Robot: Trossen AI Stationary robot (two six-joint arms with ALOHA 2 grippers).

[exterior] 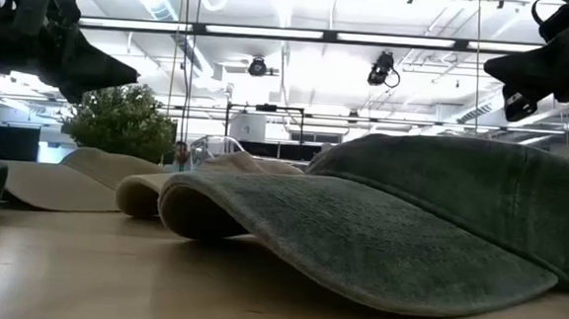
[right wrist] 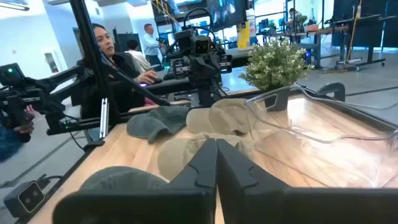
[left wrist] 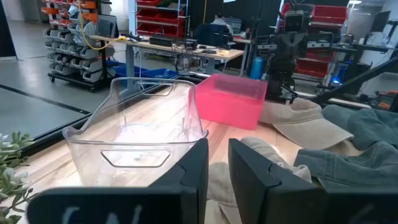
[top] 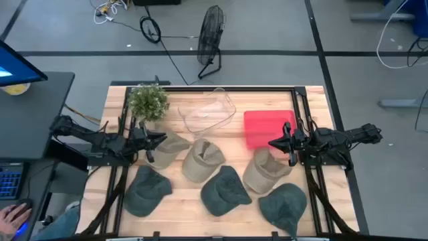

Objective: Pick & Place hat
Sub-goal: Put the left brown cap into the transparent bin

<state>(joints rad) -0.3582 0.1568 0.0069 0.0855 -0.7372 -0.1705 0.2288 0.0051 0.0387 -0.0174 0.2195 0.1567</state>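
Several caps lie crown-up on the wooden table [top: 314, 114]: three tan caps [top: 172, 148] [top: 202, 161] [top: 266, 171] and three green ones [top: 147, 191] [top: 225, 190] [top: 284, 207]. My left gripper [top: 162, 138] [left wrist: 219, 171] hovers over the leftmost tan cap's far edge, its fingers a narrow gap apart, and touches nothing. My right gripper [top: 271, 142] [right wrist: 216, 163] is shut and hangs above the right tan cap's far edge, beside the red bin [top: 266, 127]. In the low view both grippers [exterior: 122, 70] [exterior: 502, 79] stand well above the caps.
A clear plastic bin [top: 207, 112] [left wrist: 140, 134] stands at the table's far middle, with the red bin [left wrist: 231, 99] on its right. A potted plant [top: 148, 100] sits at the far left. People sit beyond the table's left side [right wrist: 112, 59]. A fan [top: 210, 37] stands on the floor beyond.
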